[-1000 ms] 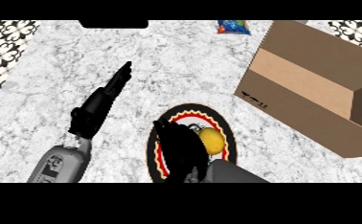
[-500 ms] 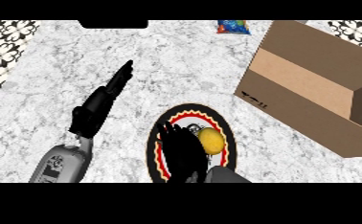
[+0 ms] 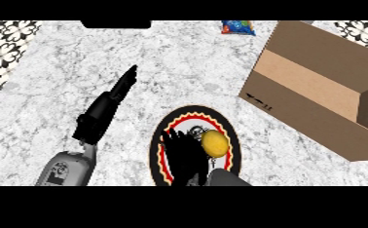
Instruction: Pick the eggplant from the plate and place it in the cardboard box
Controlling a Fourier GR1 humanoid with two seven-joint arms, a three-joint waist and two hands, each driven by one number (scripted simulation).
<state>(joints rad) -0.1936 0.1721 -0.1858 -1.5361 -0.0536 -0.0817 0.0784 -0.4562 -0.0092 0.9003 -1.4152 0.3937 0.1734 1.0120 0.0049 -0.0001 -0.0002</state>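
Your right hand (image 3: 185, 156) hides much of the plate (image 3: 193, 114); fingers spread beside the yellow object (image 3: 215, 143), grip unclear. Left hand (image 3: 108, 104) lies straight, fingers pressed together.

Counter (image 3: 187, 66): white-grey marbled top, filling nearly the whole view. Far edge, right of centre: a small packet (image 3: 238, 27), blue with red and orange patches, lying flat on the counter and partly cut off by the top of the view; contents not legible. Far edge, left of centre: a dark rectangular object (image 3: 116, 24), only its near strip showing. Upper corners: black-and-white patterned tile (image 3: 16, 31) beyond the counter's edge.
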